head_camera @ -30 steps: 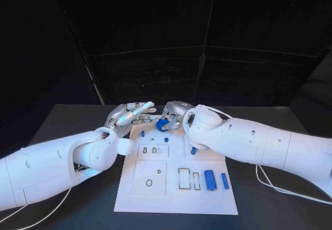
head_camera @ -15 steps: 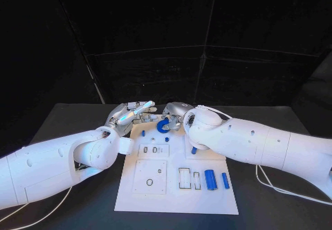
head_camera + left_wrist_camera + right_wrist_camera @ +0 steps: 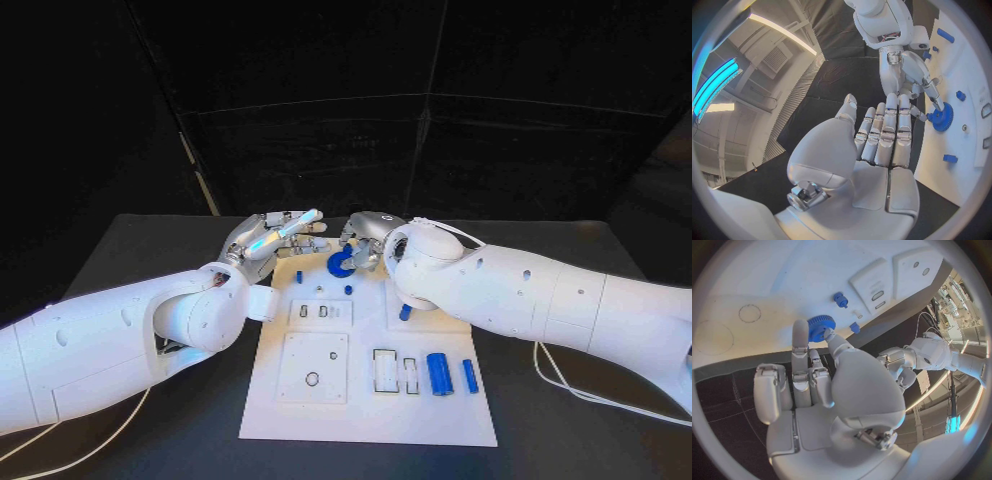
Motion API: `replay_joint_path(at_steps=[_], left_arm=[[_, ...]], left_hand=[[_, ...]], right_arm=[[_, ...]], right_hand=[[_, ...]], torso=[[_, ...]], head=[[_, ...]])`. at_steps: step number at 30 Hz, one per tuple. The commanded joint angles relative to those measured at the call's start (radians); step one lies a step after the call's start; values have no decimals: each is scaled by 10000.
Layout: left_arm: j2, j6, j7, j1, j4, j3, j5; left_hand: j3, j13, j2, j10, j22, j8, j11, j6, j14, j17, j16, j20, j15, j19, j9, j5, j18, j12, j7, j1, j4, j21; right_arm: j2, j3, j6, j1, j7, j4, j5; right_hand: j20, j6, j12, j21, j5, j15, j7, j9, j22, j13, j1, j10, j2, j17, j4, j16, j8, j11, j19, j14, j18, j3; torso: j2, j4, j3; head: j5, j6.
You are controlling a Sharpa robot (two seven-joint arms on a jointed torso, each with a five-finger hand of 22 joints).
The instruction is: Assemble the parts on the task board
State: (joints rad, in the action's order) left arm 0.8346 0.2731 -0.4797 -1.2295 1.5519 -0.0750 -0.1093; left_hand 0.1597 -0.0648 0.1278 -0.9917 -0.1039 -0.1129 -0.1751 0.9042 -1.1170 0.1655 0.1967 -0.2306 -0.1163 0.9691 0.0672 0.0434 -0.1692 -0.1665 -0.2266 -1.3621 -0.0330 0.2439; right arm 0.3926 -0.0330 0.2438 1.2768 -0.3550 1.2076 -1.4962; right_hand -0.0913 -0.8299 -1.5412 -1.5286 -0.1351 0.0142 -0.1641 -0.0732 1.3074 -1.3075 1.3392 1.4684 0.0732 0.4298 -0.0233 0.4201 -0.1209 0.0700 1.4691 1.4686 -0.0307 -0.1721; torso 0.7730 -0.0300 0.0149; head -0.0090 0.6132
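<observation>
I see my right hand (image 3: 817,385) pinching a blue gear (image 3: 821,327) at the board's (image 3: 368,415) 12 o'clock; my left hand (image 3: 879,135) is open, fingers straight.

We count one white task board (image 3: 368,400), one blue gear (image 3: 340,264) at the right hand's fingers (image 3: 801,347), two blue cylinders (image 3: 438,375) lying well short of them, and perhaps four small blue pegs (image 3: 351,290) nearby, though their number is hard to tell.
</observation>
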Motion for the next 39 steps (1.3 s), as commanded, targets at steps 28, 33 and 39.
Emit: replay_joint_path(at_steps=[28,33,39], left_arm=[[106,-154,-88,-11,-152,5,10],[67,-171,-82,-9,-192,3,10],[38,-192,-78,-8,-215,2,10]], left_hand=[[-5,8,49,-55,19,41,9,62,-63,15,-52,10,-41,77,-14,45,-131,70,-44,-9,70,-50],[-5,7,49,-58,20,42,10,64,-62,16,-55,10,-42,77,-14,44,-130,72,-44,-8,72,-52],[-4,7,49,-60,22,43,10,65,-61,17,-58,9,-42,77,-13,44,-130,74,-43,-7,73,-55]], right_arm=[[4969,-14,565,96,5659,3119,7331],[5354,-19,351,91,5941,2977,7780],[5704,-27,510,57,6202,2557,7943]], right_hand=[[-370,-639,7949,6236,-1095,-424,-235,-7,-7684,5698,634,-5825,340,3079,710,3309,-571,328,-5366,-2670,-1486,-1421],[-598,-898,10544,7460,-1065,-738,-356,57,-8204,8441,606,-5180,477,2057,831,1516,-439,424,-6550,-4373,-1465,-2042],[-773,-884,12131,8675,-1366,-753,-240,43,-9000,10709,491,-3777,722,110,900,-579,-53,414,-5987,-3503,-1547,-2126]], torso=[[-217,376,-112],[-237,411,-152],[-242,438,-170]], head=[[-132,-158],[-174,-165],[-277,-181]])
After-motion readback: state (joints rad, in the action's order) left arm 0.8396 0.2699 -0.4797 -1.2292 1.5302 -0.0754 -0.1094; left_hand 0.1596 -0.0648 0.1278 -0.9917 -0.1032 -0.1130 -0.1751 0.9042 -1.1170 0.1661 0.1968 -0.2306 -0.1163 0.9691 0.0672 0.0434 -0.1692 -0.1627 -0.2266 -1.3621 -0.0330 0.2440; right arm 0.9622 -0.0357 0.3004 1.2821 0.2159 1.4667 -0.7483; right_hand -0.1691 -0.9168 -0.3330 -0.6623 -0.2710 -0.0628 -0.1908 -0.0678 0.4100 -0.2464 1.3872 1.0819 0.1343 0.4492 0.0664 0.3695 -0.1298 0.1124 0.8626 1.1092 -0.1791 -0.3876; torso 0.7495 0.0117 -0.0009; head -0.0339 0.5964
